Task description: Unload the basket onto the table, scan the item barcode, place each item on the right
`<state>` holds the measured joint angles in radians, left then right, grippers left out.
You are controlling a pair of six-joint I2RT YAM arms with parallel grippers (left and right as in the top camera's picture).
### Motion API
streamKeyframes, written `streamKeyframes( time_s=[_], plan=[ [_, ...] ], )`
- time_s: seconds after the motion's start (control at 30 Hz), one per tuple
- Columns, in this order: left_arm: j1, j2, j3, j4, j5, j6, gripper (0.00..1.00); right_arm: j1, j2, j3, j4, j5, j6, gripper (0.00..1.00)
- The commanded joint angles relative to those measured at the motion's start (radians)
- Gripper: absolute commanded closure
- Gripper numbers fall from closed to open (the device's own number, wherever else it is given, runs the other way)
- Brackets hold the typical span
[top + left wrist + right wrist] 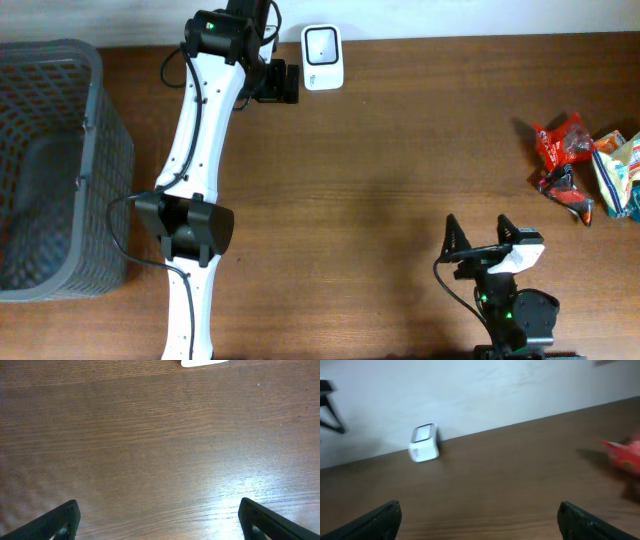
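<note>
A white barcode scanner (322,57) stands at the table's back edge; it also shows in the right wrist view as the scanner (424,442), and its base edge (205,362) shows at the top of the left wrist view. The items are snack packets at the far right: a red packet (562,140), a dark red one (566,192) and a yellow-blue one (615,172). No barcode shows. My left gripper (284,82) (159,520) is open just left of the scanner, over bare wood. My right gripper (482,232) (480,520) is open near the front, left of the packets, holding nothing.
A grey mesh basket (60,90) fills the left end of the table. My left arm (195,150) stretches from the front edge to the back. A blurred red packet (622,457) lies at the right edge of the right wrist view.
</note>
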<state>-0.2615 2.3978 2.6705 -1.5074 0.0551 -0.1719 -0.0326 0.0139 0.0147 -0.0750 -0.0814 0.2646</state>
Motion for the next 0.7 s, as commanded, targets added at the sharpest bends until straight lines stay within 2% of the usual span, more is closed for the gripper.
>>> streamKeyframes(
  time_s=[0.0, 0.67],
  plan=[
    [0.0, 0.009, 0.0, -0.001, 0.0, 0.006, 0.01, 0.006, -0.011, -0.009, -0.008, 0.093, -0.032, 0.02],
    [0.0, 0.009, 0.0, -0.001, 0.0, 0.006, 0.01, 0.006, -0.011, -0.009, -0.005, 0.079, -0.031, 0.02]
  ],
)
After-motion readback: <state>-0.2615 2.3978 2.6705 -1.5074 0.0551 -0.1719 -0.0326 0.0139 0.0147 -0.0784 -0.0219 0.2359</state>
